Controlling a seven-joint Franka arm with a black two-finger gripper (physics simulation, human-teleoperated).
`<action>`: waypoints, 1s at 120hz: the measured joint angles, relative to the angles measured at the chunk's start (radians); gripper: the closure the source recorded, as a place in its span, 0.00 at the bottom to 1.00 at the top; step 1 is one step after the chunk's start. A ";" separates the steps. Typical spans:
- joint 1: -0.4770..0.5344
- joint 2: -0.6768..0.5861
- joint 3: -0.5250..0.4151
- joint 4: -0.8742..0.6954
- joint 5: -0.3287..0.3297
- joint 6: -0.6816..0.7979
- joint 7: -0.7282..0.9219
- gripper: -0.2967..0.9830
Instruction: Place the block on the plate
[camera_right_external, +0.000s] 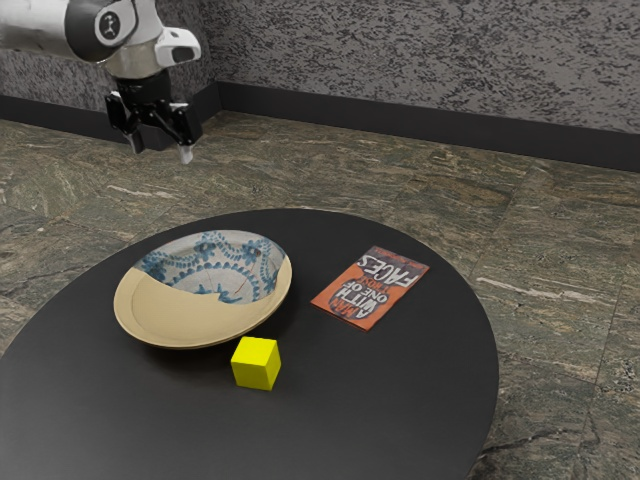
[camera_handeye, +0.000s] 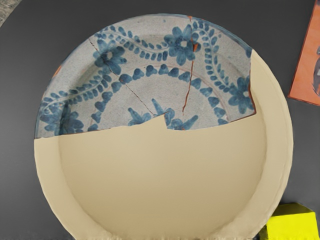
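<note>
"Where's the block?"

"The bright yellow cube block (camera_right_external: 256, 363) sits on the table, outside the plate, just beside its rim. I can't tell whether the two touch."

"And the plate?"

"A wide, round, shallow plate (camera_right_external: 200, 312), part plain cream, part pale grey with blue flowers and cracks. Its rim comes near the table's edge on the exterior view's upper left. A strip of tabletop separates it from the book."

"Which book?"

"The orange-red paperback (camera_right_external: 345, 303) with white lettering, lying flat, one corner near the table's edge. It's apart from the block, with black surface between them and more spreading from the block towards the exterior view's lower right."

"How is the pincer?"

"The black two-finger gripper (camera_right_external: 161, 149) hangs in the air, well above the tabletop, pointing down, its fingers standing wide apart. The wrist view looks down on the plate, with the block by the rim on the book's side."

"What's it all standing on?"

"A round, matt black table (camera_right_external: 400, 400). Around it is a brown and grey veined stone floor (camera_right_external: 550, 240), then a dark baseboard (camera_right_external: 400, 133) under a mottled grey wall (camera_right_external: 400, 60)."
</note>
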 joint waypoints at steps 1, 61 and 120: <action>0.000 0.000 0.000 -0.001 0.000 -0.001 0.002 0.23; -0.056 -0.050 0.000 -0.411 -0.051 0.228 -0.001 0.23; -0.228 -0.056 -0.001 -0.620 -0.056 0.464 -0.143 0.23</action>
